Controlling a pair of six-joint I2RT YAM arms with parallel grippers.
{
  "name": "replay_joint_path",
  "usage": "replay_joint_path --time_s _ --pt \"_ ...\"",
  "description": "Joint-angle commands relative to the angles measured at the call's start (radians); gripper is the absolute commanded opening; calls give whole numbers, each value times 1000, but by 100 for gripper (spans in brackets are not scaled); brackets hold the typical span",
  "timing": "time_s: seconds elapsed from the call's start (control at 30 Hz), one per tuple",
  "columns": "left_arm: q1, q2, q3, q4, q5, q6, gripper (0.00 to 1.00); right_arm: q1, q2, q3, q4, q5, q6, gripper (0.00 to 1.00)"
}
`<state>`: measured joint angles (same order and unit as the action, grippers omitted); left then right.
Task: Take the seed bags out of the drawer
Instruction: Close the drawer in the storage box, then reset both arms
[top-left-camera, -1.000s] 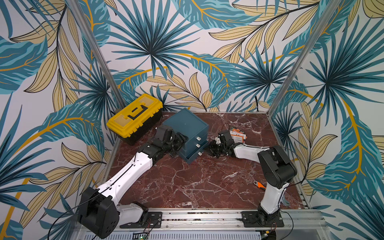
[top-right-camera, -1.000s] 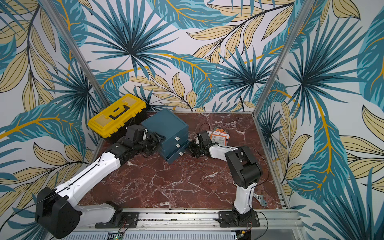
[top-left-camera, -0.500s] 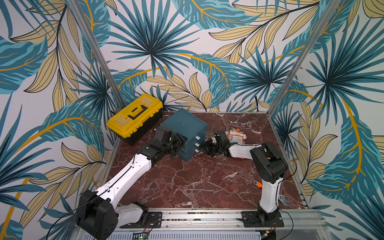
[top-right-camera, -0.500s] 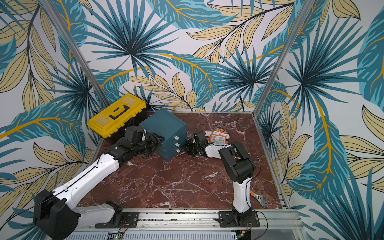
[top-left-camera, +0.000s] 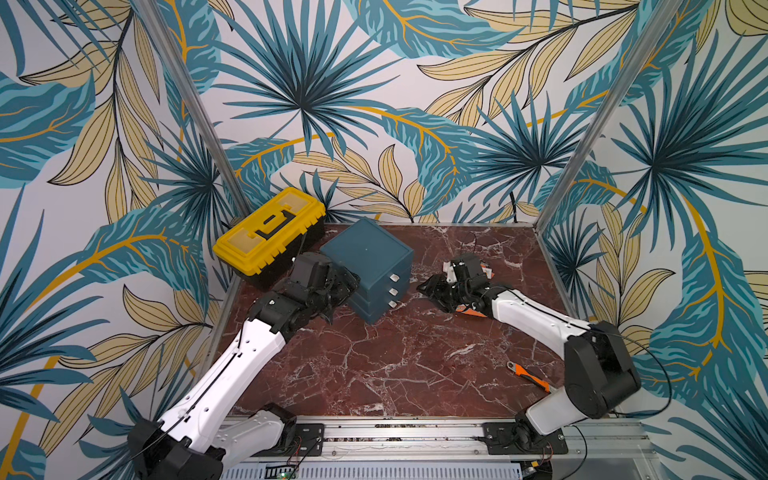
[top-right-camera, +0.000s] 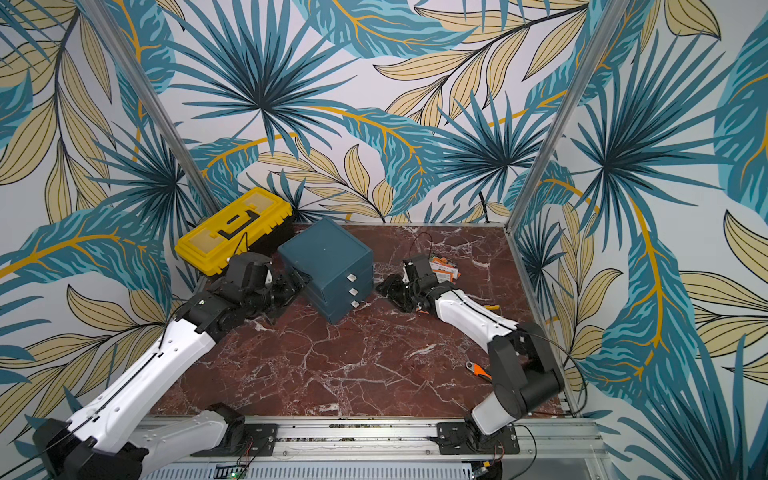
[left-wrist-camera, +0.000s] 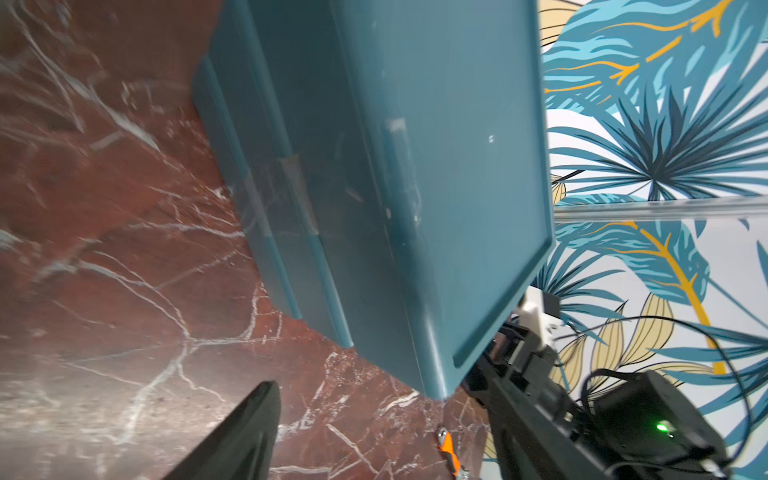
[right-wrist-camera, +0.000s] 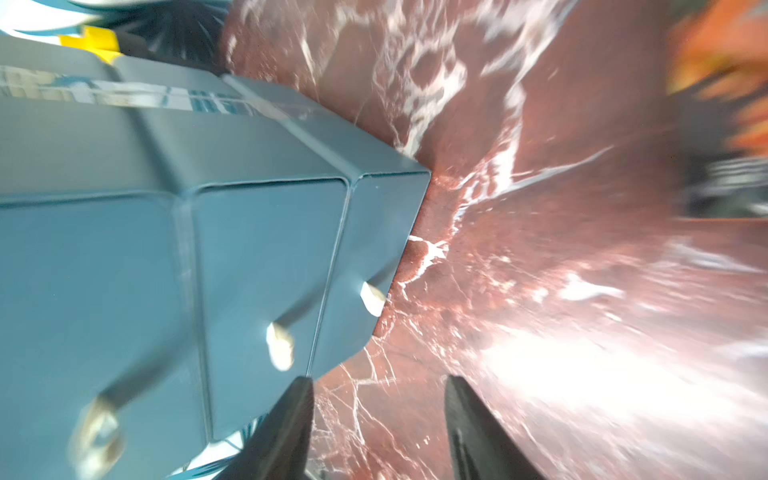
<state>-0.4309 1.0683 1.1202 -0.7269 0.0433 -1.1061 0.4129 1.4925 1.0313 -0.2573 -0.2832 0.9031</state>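
The teal drawer unit (top-left-camera: 368, 259) (top-right-camera: 328, 262) stands at the back of the table, its three white-handled drawers pushed in. Seed bags (top-right-camera: 445, 268) (top-left-camera: 487, 272) lie on the marble behind my right wrist. An orange one (top-left-camera: 471, 312) shows under that forearm, and they are an orange blur (right-wrist-camera: 723, 62) in the right wrist view. My left gripper (top-left-camera: 347, 282) (left-wrist-camera: 382, 440) is open at the unit's left wall, its corner just ahead of the fingers. My right gripper (top-left-camera: 426, 289) (right-wrist-camera: 380, 432) is open and empty, a little to the right of the drawer fronts (right-wrist-camera: 266, 266).
A yellow toolbox (top-left-camera: 270, 232) (top-right-camera: 232, 230) sits at the back left, close to the unit and my left wrist. An orange-handled tool (top-left-camera: 528, 374) (top-right-camera: 478, 370) lies by the right arm's base. Patterned walls close in the table on three sides.
Both grippers have opened. The right one pushed against the drawer fronts, then drew back to the right. The left one has let go of the unit's left side.
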Motion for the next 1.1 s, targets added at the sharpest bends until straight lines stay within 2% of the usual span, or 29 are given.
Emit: replay_joint_path --time_s 0.0,0.07,0.23,0.33,0.37,0.43,0.47,0.5,0.53,0.6,0.67,0.8,0.87,1.0,1.07 --pt "9 -103 60 -123 -164 121 93 -3 -120 41 -273 170 -284 66" --pt "12 -166 59 -142 -233 160 100 -7 -192 78 -342 242 -378 70" --pt "13 -280 58 -173 -476 265 100 -8 -394 122 -385 483 -555 81" --pt "13 -337 22 -121 -533 340 100 -7 -493 102 -325 667 -632 94" --pt "12 -373 -26 -69 -559 349 100 -6 -522 93 -300 748 -639 99" --pt "13 -461 -141 91 -627 414 100 -7 -560 59 -247 886 -637 100" --pt "14 -505 -204 192 -631 493 100 -7 -578 32 -221 937 -643 99" --pt "14 -535 -270 305 -635 603 100 -8 -595 -4 -188 947 -675 99" --pt "13 -540 -315 364 -659 655 100 -7 -610 -35 -146 917 -739 99" --pt "14 -494 -379 418 -780 686 100 -8 -632 -94 -88 838 -839 99" --pt "14 -428 -463 576 -812 819 100 -9 -631 -154 -19 865 -851 100" --pt "29 -280 -640 901 -928 983 100 -21 -590 -290 141 919 -889 99" --pt "71 -198 -694 1002 -894 1014 100 -46 -574 -381 244 921 -891 100" --pt "175 -77 -775 1131 -838 930 100 -127 -535 -534 449 892 -860 99" --pt "210 -14 -807 1230 -802 938 100 -175 -497 -607 579 838 -838 100"
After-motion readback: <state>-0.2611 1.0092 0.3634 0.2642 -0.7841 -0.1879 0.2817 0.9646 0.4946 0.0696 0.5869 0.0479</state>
